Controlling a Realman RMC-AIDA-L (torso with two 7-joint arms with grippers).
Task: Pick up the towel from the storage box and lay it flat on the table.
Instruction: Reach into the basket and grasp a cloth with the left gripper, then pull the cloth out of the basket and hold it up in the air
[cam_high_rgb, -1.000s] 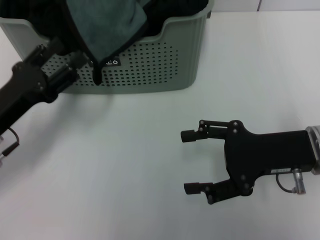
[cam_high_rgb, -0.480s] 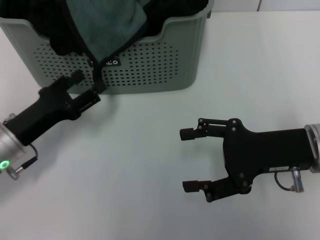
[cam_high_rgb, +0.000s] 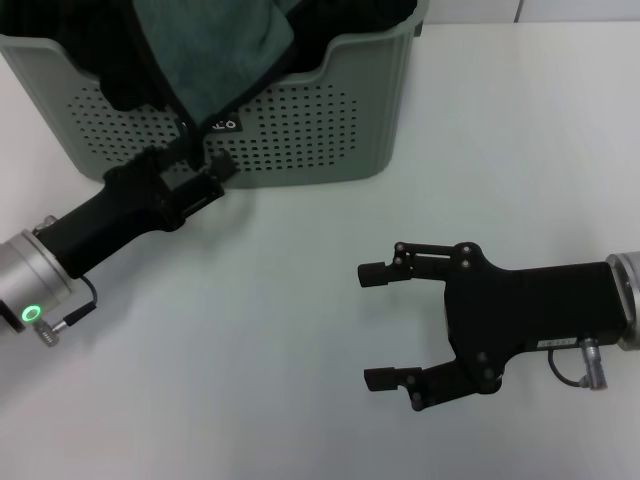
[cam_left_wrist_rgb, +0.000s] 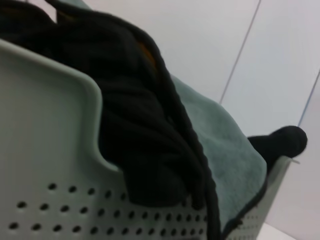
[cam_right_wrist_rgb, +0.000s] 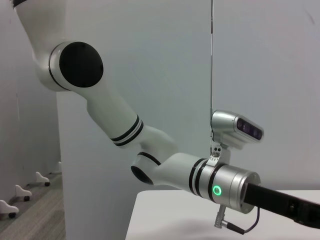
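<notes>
**Left gripper at the hanging corner of the towel**

While the towel (cam_high_rgb: 215, 60) is not yet out of the storage box (cam_high_rgb: 300, 140), we see that one part of it hangs over the dipped front rim, teal-grey face outward, with its black edging running down the perforated wall to a narrow tip. This tip is the place that matters. The left gripper (cam_high_rgb: 195, 165) is directly at it, at the near wall of the box, and the arm reaches from the near left toward the far right. So the towel lies just beyond and above the fingers, and its hanging edge runs nearly up and down, across the line of the arm. The fingers are parted, not closed on the cloth, though black fingers and black edging merge together there. The left wrist view shows only the box wall, the folded black and teal cloth above it and a little yellow deep in the folds.

The right gripper (cam_high_rgb: 385, 325) hovers over the table (cam_high_rgb: 520, 120) at the near right, well apart from the box, with its jaws spread wide and holding nothing.

We judge that the left arm is clearly nearer, so the pick belongs to it. The pull should probably go up and toward the near side, so the cloth clears the rim.
</notes>
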